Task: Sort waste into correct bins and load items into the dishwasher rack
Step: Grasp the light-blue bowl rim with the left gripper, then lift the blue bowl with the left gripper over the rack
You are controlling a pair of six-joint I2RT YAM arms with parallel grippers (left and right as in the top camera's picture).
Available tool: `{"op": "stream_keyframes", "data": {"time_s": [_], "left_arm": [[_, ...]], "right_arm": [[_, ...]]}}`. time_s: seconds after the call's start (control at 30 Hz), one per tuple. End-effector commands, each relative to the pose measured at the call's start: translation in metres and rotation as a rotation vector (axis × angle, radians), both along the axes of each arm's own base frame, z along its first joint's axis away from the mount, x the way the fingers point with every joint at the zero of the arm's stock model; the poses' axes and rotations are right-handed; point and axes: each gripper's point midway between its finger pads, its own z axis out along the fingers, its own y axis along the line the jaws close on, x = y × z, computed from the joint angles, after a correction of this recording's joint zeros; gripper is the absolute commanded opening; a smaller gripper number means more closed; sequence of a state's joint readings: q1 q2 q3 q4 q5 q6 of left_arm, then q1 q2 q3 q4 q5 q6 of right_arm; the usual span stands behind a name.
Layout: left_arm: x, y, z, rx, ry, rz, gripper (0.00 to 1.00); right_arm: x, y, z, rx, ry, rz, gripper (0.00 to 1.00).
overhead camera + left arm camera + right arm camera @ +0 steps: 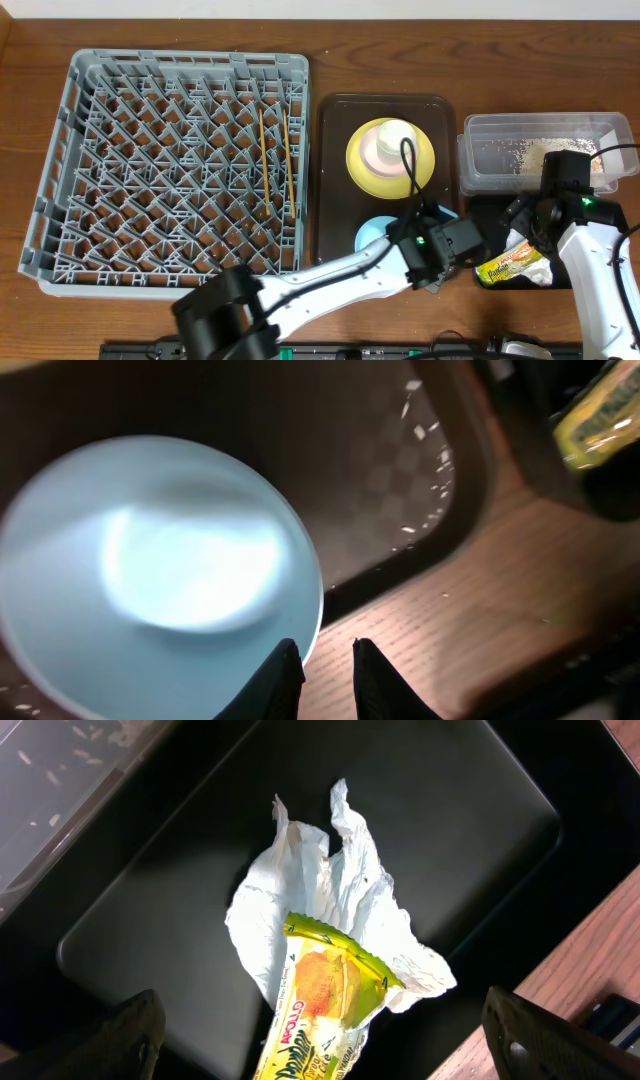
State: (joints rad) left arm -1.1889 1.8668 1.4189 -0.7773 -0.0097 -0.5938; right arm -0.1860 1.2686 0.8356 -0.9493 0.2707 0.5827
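Left tool (327,672), fingers narrowly apart and empty, sits just outside the rim of the round light blue bowl (150,570) on the dark brown flat tray (380,480). Shift it inward so one finger drops inside the rim, then pinch. Right tool (330,1025) hangs wide apart over the shallow black tub (150,920). The grey lattice dishwasher rack (170,160) lies well apart, leftward.

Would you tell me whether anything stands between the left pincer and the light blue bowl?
Nothing visible does. In the left wrist view, the left pincer sits right at the rim of the light blue bowl, with the brown tray and wooden table around.
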Motion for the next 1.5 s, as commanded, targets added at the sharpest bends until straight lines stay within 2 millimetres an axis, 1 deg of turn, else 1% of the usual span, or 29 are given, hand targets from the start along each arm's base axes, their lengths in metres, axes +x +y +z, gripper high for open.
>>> {"op": "stream_keyframes", "data": {"time_s": [0.0,0.2,0.33,0.53,0.6,0.7,0.77,0.87,0.93,0.97,1.07,1.1,1.13,1.17,1.2,1.27,1.33,1.37,1.4,1.47], "left_arm": [[-0.002,0.003,-0.017,0.042,0.012,-0.015,0.22],[0.002,0.0,-0.037,0.07,0.01,-0.012,0.22],[0.009,0.006,-0.047,0.117,-0.029,-0.001,0.22],[0.01,0.009,-0.059,0.15,-0.025,0.0,0.21],[0.01,0.01,-0.06,0.152,-0.027,0.0,0.15],[0.012,0.01,-0.057,0.149,-0.037,0.004,0.13],[0.013,0.01,-0.055,0.144,-0.038,0.005,0.06],[0.011,0.011,-0.046,0.138,-0.037,0.005,0.06],[0.009,0.014,-0.034,0.132,-0.03,0.003,0.06],[0.008,0.016,-0.025,0.126,-0.032,0.003,0.07],[0.007,0.018,0.01,0.069,-0.049,0.004,0.06],[0.006,0.017,0.026,0.025,-0.05,0.004,0.06],[0.006,0.017,0.047,-0.037,-0.049,0.009,0.06],[0.009,0.02,0.073,-0.111,-0.05,0.01,0.06],[0.011,0.023,0.087,-0.154,-0.047,0.016,0.06],[0.021,0.037,0.124,-0.271,-0.04,0.056,0.06],[0.038,0.058,0.158,-0.378,-0.044,0.111,0.05],[0.048,0.072,0.174,-0.433,-0.05,0.139,0.06],[0.059,0.085,0.187,-0.477,-0.061,0.169,0.06],[0.084,0.118,0.211,-0.572,-0.081,0.241,0.06]], "right_arm": [[0.002,-0.006,0.007,-0.028,-0.015,-0.008,0.99],[0.002,-0.006,0.007,-0.028,-0.015,-0.008,0.99],[0.002,-0.006,0.007,-0.028,-0.015,-0.008,0.99],[0.002,-0.006,0.007,-0.028,-0.015,-0.008,0.99],[0.002,-0.006,0.007,-0.028,-0.015,-0.008,0.99],[0.002,-0.006,0.007,-0.028,-0.015,-0.008,0.99],[0.002,-0.006,0.007,-0.028,-0.015,-0.008,0.99],[0.002,-0.006,0.007,-0.028,-0.015,-0.008,0.99],[0.002,-0.006,0.007,-0.028,-0.015,-0.008,0.99],[0.002,-0.006,0.007,-0.028,-0.015,-0.008,0.99],[0.002,-0.006,0.007,-0.028,-0.015,-0.008,0.99],[0.002,-0.006,0.007,-0.028,-0.015,-0.008,0.99],[0.002,-0.006,0.007,-0.028,-0.015,-0.008,0.99],[0.002,-0.006,0.007,-0.028,-0.015,-0.008,0.99],[0.002,-0.006,0.007,-0.028,-0.015,-0.008,0.99],[0.002,-0.006,0.007,-0.028,-0.015,-0.008,0.99],[0.002,-0.006,0.007,-0.028,-0.015,-0.008,0.99],[0.002,-0.006,0.007,-0.028,-0.015,-0.008,0.99],[0.002,-0.006,0.007,-0.028,-0.015,-0.008,0.99],[0.002,-0.006,0.007,-0.028,-0.015,-0.008,0.99]]}}
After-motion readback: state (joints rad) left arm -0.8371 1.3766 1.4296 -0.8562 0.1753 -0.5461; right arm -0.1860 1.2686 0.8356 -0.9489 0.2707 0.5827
